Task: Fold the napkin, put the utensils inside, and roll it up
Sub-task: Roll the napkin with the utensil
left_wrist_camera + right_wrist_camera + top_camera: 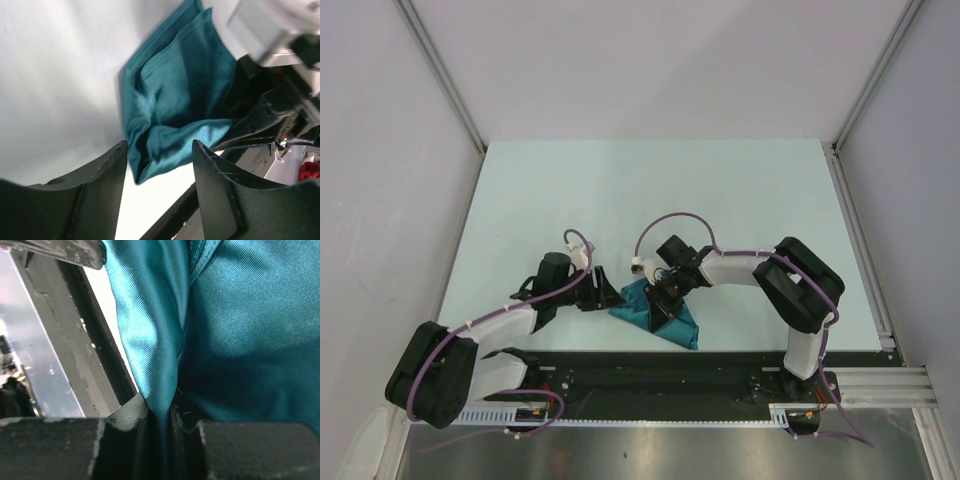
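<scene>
Beside the black rail (620, 366), napkin (638, 308), right fingers (250, 445) pinching it

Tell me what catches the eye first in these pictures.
The teal napkin, bunched up near the front edge of the table, stands out against the pale surface. The right tool is shut on a fold of it, while the left tool stands open at its left edge, gripping nothing.

left arm (510, 320) reaches inward, jaws apart; right arm (735, 268) bends inward, jaws clamped nearly together.
</scene>
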